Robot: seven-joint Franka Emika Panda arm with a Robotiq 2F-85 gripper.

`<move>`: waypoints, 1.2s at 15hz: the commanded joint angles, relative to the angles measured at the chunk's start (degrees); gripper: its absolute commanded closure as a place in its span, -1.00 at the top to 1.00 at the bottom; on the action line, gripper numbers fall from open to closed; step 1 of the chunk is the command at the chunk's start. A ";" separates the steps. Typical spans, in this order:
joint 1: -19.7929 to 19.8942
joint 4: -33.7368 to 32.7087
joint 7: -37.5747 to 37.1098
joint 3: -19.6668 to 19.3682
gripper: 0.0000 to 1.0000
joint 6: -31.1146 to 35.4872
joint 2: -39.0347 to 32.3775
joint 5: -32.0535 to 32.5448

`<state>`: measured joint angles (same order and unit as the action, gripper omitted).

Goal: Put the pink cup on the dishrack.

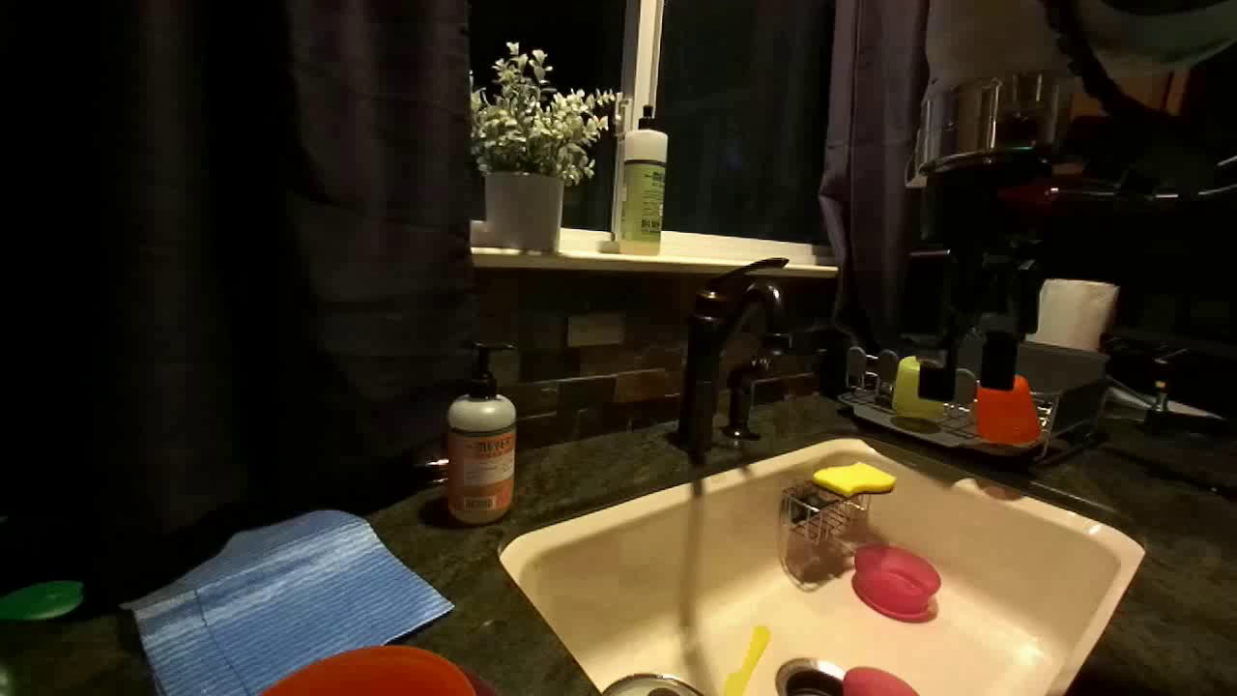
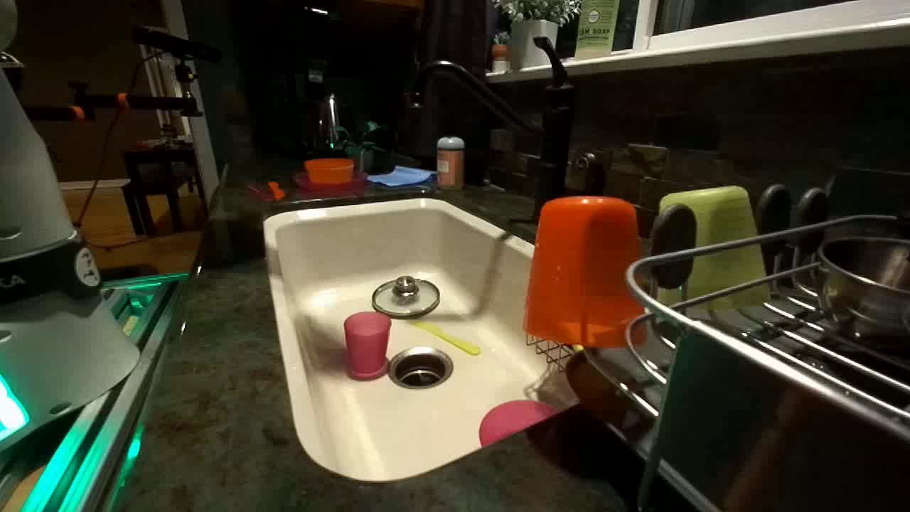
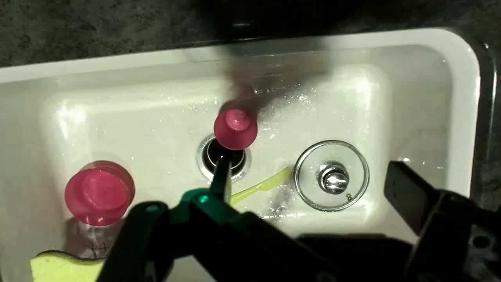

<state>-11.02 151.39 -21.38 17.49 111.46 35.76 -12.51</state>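
Note:
Standing upright beside the drain is the pink cup [image 2: 367, 345], on the sink floor. From above, the pink cup [image 3: 235, 135] shows past the tip of the left-hand finger, outside the gap and with nothing touching it. Only a sliver of the cup [image 1: 877, 682] enters the bottom of an exterior view. My gripper [image 3: 311, 168] is wide open over the sink, its jaws holding nothing. In an exterior view the dark gripper [image 1: 966, 372] appears in front of the dishrack [image 1: 1073, 377]. The dishrack [image 2: 775, 373] stands on the counter by the sink and carries an orange-red cup [image 2: 586, 274] and a yellow-green cup [image 2: 718, 242].
The cream sink [image 2: 284, 320] also contains a pink round dish [image 3: 100, 192], a glass lid [image 3: 332, 176] and a yellow-green knife [image 3: 262, 186]. A wire caddy bears a yellow sponge [image 1: 854, 478]. The dark faucet [image 1: 705, 367] rises behind the basin. A metal pot [image 2: 871, 281] sits in the rack.

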 commanded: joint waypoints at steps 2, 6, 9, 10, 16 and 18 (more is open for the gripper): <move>-0.24 -0.05 -0.11 -0.26 1.00 -0.06 -0.04 0.17; -0.24 -0.05 -0.11 -0.26 1.00 -0.06 -0.04 0.17; 0.85 0.43 -1.84 0.56 1.00 0.52 -0.45 1.60; 1.91 0.79 -3.44 0.97 1.00 0.92 -0.76 2.82; 9.07 6.10 -15.29 0.75 1.00 6.67 -0.66 8.55; 10.84 8.04 -16.61 -0.40 1.00 10.69 -1.89 9.85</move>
<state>-2.45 156.38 -34.68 17.69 116.98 34.97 -4.56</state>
